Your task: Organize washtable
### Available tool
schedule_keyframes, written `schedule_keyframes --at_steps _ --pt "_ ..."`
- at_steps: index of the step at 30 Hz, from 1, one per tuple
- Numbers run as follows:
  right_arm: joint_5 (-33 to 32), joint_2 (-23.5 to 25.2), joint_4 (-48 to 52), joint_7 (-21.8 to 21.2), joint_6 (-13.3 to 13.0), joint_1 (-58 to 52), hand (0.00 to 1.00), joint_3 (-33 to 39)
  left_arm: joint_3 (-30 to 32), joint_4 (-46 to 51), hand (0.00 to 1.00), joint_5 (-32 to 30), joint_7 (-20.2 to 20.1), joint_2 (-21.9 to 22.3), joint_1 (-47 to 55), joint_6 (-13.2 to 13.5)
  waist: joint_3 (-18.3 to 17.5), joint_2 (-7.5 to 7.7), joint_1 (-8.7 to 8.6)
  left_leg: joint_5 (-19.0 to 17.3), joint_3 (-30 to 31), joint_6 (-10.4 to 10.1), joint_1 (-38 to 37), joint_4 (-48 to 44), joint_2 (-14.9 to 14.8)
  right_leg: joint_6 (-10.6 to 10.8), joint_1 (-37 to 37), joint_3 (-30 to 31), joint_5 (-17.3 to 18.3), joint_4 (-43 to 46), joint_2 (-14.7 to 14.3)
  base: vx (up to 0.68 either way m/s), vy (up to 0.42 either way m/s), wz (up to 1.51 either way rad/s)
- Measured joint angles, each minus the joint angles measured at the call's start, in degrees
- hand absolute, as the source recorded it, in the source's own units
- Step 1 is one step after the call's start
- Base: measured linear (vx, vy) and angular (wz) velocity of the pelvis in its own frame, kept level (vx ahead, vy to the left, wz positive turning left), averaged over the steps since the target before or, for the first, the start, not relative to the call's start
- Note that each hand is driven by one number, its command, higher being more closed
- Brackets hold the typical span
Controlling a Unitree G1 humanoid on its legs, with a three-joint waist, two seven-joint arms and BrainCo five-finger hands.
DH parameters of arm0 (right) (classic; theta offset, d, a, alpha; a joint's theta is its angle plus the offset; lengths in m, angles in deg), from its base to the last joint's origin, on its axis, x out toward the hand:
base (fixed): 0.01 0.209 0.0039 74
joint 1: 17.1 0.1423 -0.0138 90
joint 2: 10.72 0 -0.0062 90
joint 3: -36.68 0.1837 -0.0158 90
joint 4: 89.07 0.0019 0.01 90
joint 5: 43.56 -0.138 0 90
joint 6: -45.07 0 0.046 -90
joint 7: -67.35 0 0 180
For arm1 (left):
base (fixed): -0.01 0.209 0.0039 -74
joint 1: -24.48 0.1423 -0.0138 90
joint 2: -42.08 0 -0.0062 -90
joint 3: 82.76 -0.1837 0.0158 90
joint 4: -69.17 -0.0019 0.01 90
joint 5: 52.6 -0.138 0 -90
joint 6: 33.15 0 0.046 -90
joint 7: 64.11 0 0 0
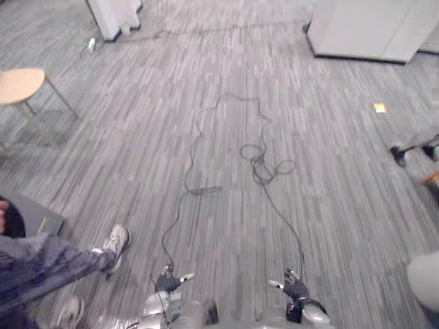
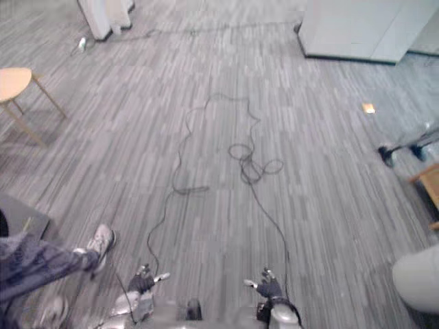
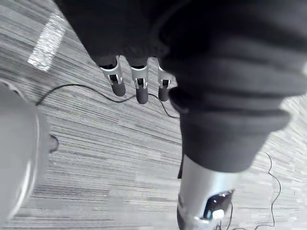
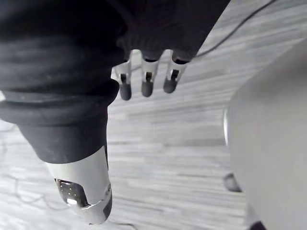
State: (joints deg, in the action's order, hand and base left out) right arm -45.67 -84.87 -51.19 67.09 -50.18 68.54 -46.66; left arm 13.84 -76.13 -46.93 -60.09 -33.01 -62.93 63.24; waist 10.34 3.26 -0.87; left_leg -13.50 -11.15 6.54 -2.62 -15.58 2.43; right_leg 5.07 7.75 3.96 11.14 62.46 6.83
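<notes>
In the left eye view the robot looks down on an open stretch of grey striped floor (image 1: 226,82), with a small round wooden stool (image 1: 20,83) off to the left, a white cabinet (image 1: 370,27) at the far right, and a small yellow mark (image 1: 379,107) on the floor below the cabinet. A person's leg (image 1: 41,264) and shoe (image 1: 118,240) reach in from the lower left. The left hand (image 1: 168,281) and the right hand (image 1: 295,286) hang low at the robot's sides, well apart. The right eye view gives the same scene, and I cannot tell from it where the washtable stands, or what lies on it. In the left wrist view the fingers (image 3: 139,93) point straight down at floor with a thin dark cable across it, relaxed and holding nothing. In the right wrist view the fingers (image 4: 147,86) hang the same way, loose and empty. Judging by this, the tidying has not begun: the robot must first reach the washtable, and all the sorting there is left to do.
</notes>
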Motion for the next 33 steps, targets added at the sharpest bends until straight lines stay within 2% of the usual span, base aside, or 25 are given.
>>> schedule_keyframes --at_steps 2,4,6,7,8,9,10,12,13,14,16,17,19,20,21,23,25,26,27,28,29,30,31,32,33 --pt "0.0 -0.4 0.9 0.0 -0.6 -0.1 0.0 0.0 -0.2 -1.3 0.0 -0.5 0.0 0.7 -0.4 -0.1 0.5 -0.8 -0.83 0.0 0.5 0.1 -7.0 5.0 -0.7 -3.1 5.6 -3.6 4.0 -4.4 -1.5 0.52 0.12 0.1" --pt "0.2 -0.4 1.4 0.0 -0.7 -0.2 0.0 0.2 -0.4 -1.7 0.0 -1.2 -0.1 1.2 -0.4 -0.5 0.6 -0.88 -1.66 -0.4 1.6 -0.2 -10.3 7.4 -1.9 -3.1 10.0 -6.8 4.8 -17.2 -3.1 0.46 0.022 0.39" --pt "-0.1 -0.5 1.7 0.0 -0.9 -0.7 0.0 0.6 -2.7 -2.5 0.0 -1.9 -0.1 1.3 -1.1 -0.5 0.4 -0.54 -2.74 -2.0 4.4 -2.3 -13.2 10.1 -2.3 -2.9 13.0 -9.0 -2.6 -40.9 -3.2 0.48 -0.048 0.78" --pt "-0.1 -0.4 1.6 0.0 -0.8 -0.4 0.0 0.6 -2.7 -2.8 0.0 -2.0 -0.1 1.5 -0.8 -0.6 0.3 -0.33 -3.09 -2.8 5.4 -3.3 -14.2 10.7 -2.2 -3.1 13.2 -8.9 -5.6 -44.7 -2.9 0.56 -0.085 0.84" --pt "0.0 -0.3 1.4 0.0 -0.6 0.1 0.0 0.5 -2.5 -2.9 0.0 -2.5 -0.1 1.7 0.0 -0.8 0.3 -0.51 -3.37 -3.6 7.8 -3.8 -16.3 11.0 -2.5 -4.7 13.0 -8.4 -12.1 -43.0 -3.0 0.49 -0.091 0.63" --pt "0.1 -0.3 1.4 0.0 -0.6 0.1 0.0 0.4 -2.2 -2.9 0.0 -2.7 -0.1 1.7 -0.1 -0.8 0.1 -0.67 -3.35 -3.6 8.6 -3.8 -16.5 9.8 -2.7 -5.5 13.3 -8.4 -12.9 -41.1 -3.0 0.76 -0.162 0.56" --pt "0.5 -0.6 1.8 0.0 -0.4 0.1 0.0 0.3 -1.0 -2.4 0.0 -3.1 0.0 2.5 -0.1 -0.8 -0.2 -1.12 -2.76 -3.6 9.4 -3.8 -15.0 3.7 -3.9 -6.0 12.6 -9.4 -10.4 -38.6 -3.3 0.63 -0.15 0.42" --pt "0.5 -1.5 2.9 0.0 -0.5 -0.3 0.0 0.2 2.2 -1.9 0.0 -3.2 0.0 3.7 -0.1 -0.8 -0.1 -3.57 -3.1 -0.5 9.2 -8.8 -6.4 -17.1 -6.5 -6.6 9.0 -11.5 -7.0 -38.8 -4.3 0.55 -0.132 0.32" --pt "0.5 -2.7 3.9 0.1 -0.2 -0.9 0.0 -0.3 4.3 -0.7 0.0 -3.2 0.2 4.6 0.2 -0.8 0.2 -5.53 -2.69 8.5 8.5 -13.0 0.3 -31.9 -10.0 -8.0 5.1 -11.4 -4.8 -40.3 -6.4 0.75 -0.065 -0.18" --pt "0.4 -3.6 4.0 0.2 0.2 -1.0 0.0 -0.8 5.5 0.7 0.0 -3.2 0.3 5.1 0.7 -0.8 0.7 -7.0 -1.52 12.2 6.5 -12.9 4.5 -43.5 -13.9 -9.4 0.4 -10.9 -3.0 -42.1 -8.9 0.64 -0.036 -0.36" --pt "0.3 -3.4 3.8 0.4 0.7 -1.3 0.0 -0.9 5.3 1.9 0.0 -3.3 0.3 4.4 1.0 -0.8 1.1 -6.75 -0.84 8.3 3.7 -10.9 8.9 -50.0 -16.2 -10.3 -5.7 -9.8 -0.7 -43.9 -9.9 0.58 -0.006 -0.45" --pt "0.2 -2.7 3.5 0.4 0.8 -1.7 0.0 -1.3 4.8 3.1 0.0 -3.1 0.2 3.6 1.5 -0.7 0.7 -5.54 0.09 5.2 -0.1 -10.7 12.7 -48.0 -16.2 -10.6 -10.8 -7.8 0.7 -46.9 -9.6 0.67 -0.024 -0.5" --pt "-0.1 -2.6 3.0 0.2 0.7 -1.4 0.0 -2.2 4.6 4.2 0.0 -3.0 0.0 2.9 1.9 0.1 0.8 -4.85 0.42 3.3 -2.8 -9.9 17.0 -39.7 -14.8 -10.2 -14.9 -6.3 1.5 -49.9 -9.0 0.56 0.03 -0.51" --pt "-0.1 -2.5 1.2 0.2 0.8 -0.6 0.0 -2.1 4.3 4.2 0.0 -3.0 0.0 2.4 1.9 0.5 0.8 -4.54 0.69 3.1 -3.2 -9.6 19.8 -27.7 -12.5 -9.3 -17.7 -5.0 2.0 -51.7 -8.2 0.73 0.162 -0.66" --pt "0.0 -2.6 -1.1 0.2 1.0 0.2 0.0 -1.9 4.0 4.1 0.0 -2.9 0.0 1.8 2.1 0.5 0.8 -4.6 1.59 4.9 -1.8 -11.8 20.8 -12.6 -9.7 -8.6 -20.7 -3.3 2.4 -54.4 -7.4 0.62 0.187 -0.71" --pt "0.1 -3.4 -3.2 0.3 1.0 0.3 0.0 -2.1 2.5 4.4 0.0 -2.0 0.3 1.6 3.6 0.8 0.1 -6.12 3.34 7.0 1.9 -15.4 23.9 0.6 -8.9 -7.7 -24.4 -0.2 3.2 -59.4 -7.9 0.65 0.349 -0.94" --pt "0.5 -3.2 -5.3 0.3 1.2 -0.1 0.0 -2.1 2.4 3.9 0.0 -0.8 0.2 1.3 3.7 1.5 -1.2 -5.48 3.52 14.5 3.4 -9.3 25.0 -1.4 -7.1 -7.1 -27.9 1.8 6.4 -58.2 -6.5 0.66 0.452 -0.68" --pt "0.7 -3.0 -5.6 0.3 1.3 -0.6 0.0 -2.0 2.3 3.2 0.0 -1.1 0.2 0.6 3.8 1.4 -2.1 -4.14 2.94 16.9 3.4 -6.6 23.9 -0.9 -5.6 -7.0 -26.4 2.1 6.5 -53.3 -5.2 0.74 0.453 -0.41" --pt "0.6 -1.7 -5.5 0.2 0.9 -0.8 0.0 -1.0 2.4 2.5 0.0 -0.9 0.2 -0.6 3.6 1.5 -2.5 -1.64 2.59 16.7 2.9 -5.4 21.1 -0.2 -3.3 -5.8 -22.2 3.0 6.8 -40.6 -3.5 0.73 0.421 -0.24" --pt "0.6 -1.0 -5.5 0.2 0.7 -0.7 0.0 -0.5 2.4 2.4 0.0 -0.9 0.2 -1.4 3.5 1.4 -2.4 -0.28 2.26 15.6 2.6 -3.9 19.6 -0.4 -2.1 -3.6 -19.7 3.6 5.5 -33.1 -2.6 0.69 0.378 -0.08" --pt "0.7 0.1 -5.5 0.1 0.7 -0.1 0.0 -0.5 2.1 1.5 0.0 -0.9 0.2 -2.9 2.8 1.1 -1.6 1.9 1.2 12.6 2.5 -2.5 15.7 -0.8 0.2 4.2 -15.2 5.8 -1.5 -18.7 -1.8 0.64 0.32 0.23" --pt "0.7 0.2 -5.4 0.0 0.6 0.1 0.0 -0.7 1.1 0.5 0.0 -1.1 0.3 -3.8 2.1 0.5 -0.8 2.28 0.64 9.2 2.8 -1.6 11.1 -0.6 1.8 6.3 -11.3 5.4 -5.5 -7.5 -0.9 0.62 0.312 0.25" --pt "0.7 0.1 -5.3 -0.1 0.6 0.1 0.0 -0.9 0.5 0.2 0.0 -1.2 0.4 -3.8 2.1 0.3 -0.6 2.35 0.67 7.8 3.0 -1.3 8.4 -0.1 2.1 4.2 -9.4 3.9 -4.2 -3.6 -0.4 0.72 0.344 0.07" --pt "0.9 -0.4 -4.6 -0.3 0.4 0.0 0.0 -1.1 -0.1 -0.3 0.0 -1.5 0.8 -3.5 2.4 0.1 -0.3 1.63 0.67 5.5 3.2 -1.0 2.8 2.0 2.1 -0.4 -5.7 0.5 -1.1 -0.6 0.2 0.47 0.227 -0.09" --pt "1.1 -0.7 -4.4 -0.2 0.2 -0.1 0.0 -1.1 -0.3 -0.4 0.0 -1.6 1.1 -3.4 2.4 0.1 -0.4 1.23 0.51 4.7 3.2 -0.7 0.4 3.3 1.9 -1.5 -3.4 -1.0 0.3 -0.7 0.1 0.66 0.29 -0.13"
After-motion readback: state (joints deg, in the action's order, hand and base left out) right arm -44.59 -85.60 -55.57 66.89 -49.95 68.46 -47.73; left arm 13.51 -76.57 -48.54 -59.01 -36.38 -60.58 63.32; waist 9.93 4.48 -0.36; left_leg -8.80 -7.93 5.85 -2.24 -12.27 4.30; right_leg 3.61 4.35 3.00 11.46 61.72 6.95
